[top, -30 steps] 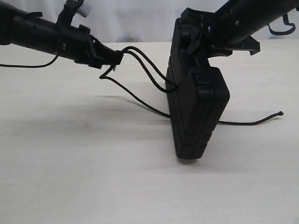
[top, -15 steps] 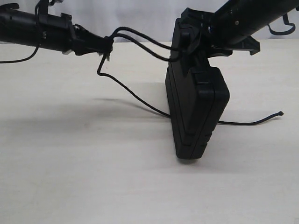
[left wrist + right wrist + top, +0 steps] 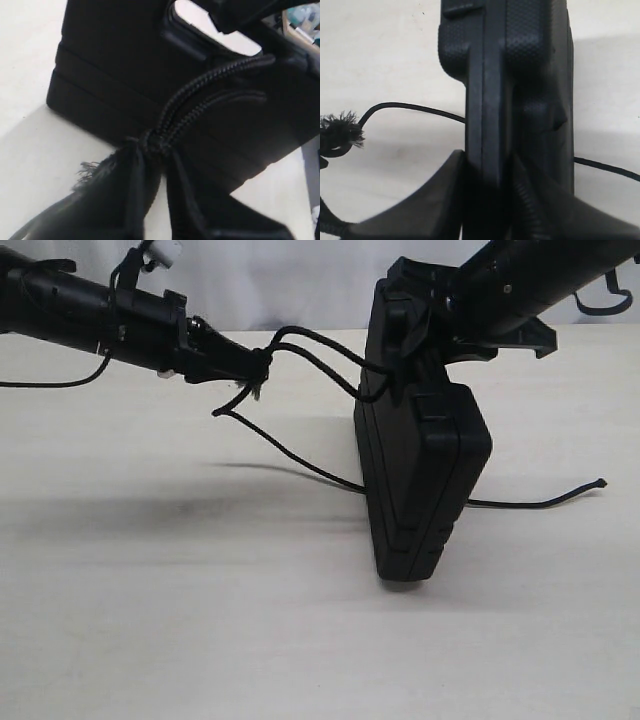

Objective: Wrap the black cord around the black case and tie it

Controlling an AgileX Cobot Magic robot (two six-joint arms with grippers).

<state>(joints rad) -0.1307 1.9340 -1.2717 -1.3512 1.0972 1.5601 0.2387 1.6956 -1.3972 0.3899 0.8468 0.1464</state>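
Black cord (image 3: 300, 455) is in the air on the left side of the scene, pinched in the left gripper (image 3: 252, 365), which is clenched on it above the table (image 3: 200, 620). From that pinch two strands run side by side across to the upper part of the black case (image 3: 425, 480). Where exactly they meet it is hard to make out, since the right gripper (image 3: 415, 325) sits in front of that spot.

A third stretch of the cord drops from the left gripper, bends sharply and slants down to the table, reaching the foot of the case. On the other side of the case the cord comes out again and lies on the table, ending in a small knobbed tip (image 3: 599, 483) well clear of the case.

The case stands upright on one long narrow side on the table — its broad faces turned left and right in the exterior view. The right gripper is clamped on its top handle.

The left wrist view shows the left gripper (image 3: 155, 160) closed tight on the cord (image 3: 210, 85), the two braided strands leaving it together toward the case (image 3: 110, 60), with a frayed tuft (image 3: 92, 170) just beside the fingers (image 3: 135, 200).

The right wrist view shows the right gripper (image 3: 487, 200) with its fingers closed on the handle along the top of the case (image 3: 520, 75) — gripping it firmly. The cord (image 3: 410, 106) meets the case from one side and leaves on the other, lying on the table (image 3: 380, 50), and the frayed tuft (image 3: 340, 132) shows at the edge of this view.
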